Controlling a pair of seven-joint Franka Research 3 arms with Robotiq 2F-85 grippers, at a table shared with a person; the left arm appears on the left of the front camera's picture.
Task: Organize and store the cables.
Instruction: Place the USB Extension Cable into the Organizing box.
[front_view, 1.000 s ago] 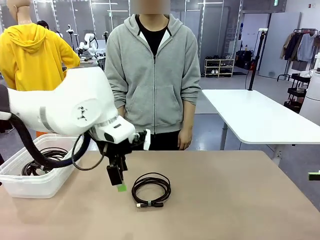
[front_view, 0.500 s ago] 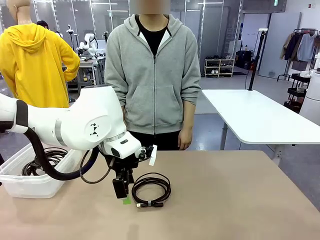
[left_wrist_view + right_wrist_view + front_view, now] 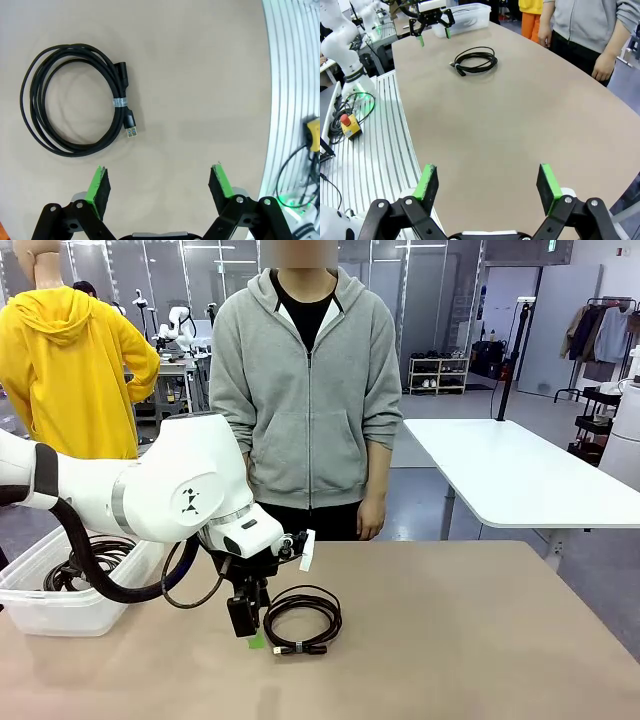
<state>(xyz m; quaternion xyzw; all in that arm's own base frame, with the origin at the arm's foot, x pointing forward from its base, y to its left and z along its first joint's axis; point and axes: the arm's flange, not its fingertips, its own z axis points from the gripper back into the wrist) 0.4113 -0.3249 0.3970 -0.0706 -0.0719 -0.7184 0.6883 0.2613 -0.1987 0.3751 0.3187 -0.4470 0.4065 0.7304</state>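
One black cable coil [image 3: 302,618] lies flat on the tan table [image 3: 480,640], bound with a small tie, its plug ends toward the robot's side. My left gripper [image 3: 250,633] hangs just left of it, low over the table. In the left wrist view the coil [image 3: 75,100] lies up and left of the open left gripper [image 3: 160,175], outside its fingers. More coiled cables [image 3: 95,558] rest in the clear bin [image 3: 50,612] at the left. My right gripper [image 3: 487,175] is open over bare table, far from the coil [image 3: 475,60].
A person in a grey hoodie [image 3: 305,390] stands at the far edge, hands [image 3: 602,67] down by the sides. In the right wrist view a ribbed metal base [image 3: 375,150] with a yellow emergency-stop box [image 3: 347,125] borders the table.
My left arm has come down and to the right, bringing its gripper close beside the coil; over the last half second it has hardly moved. The coil has not shifted.
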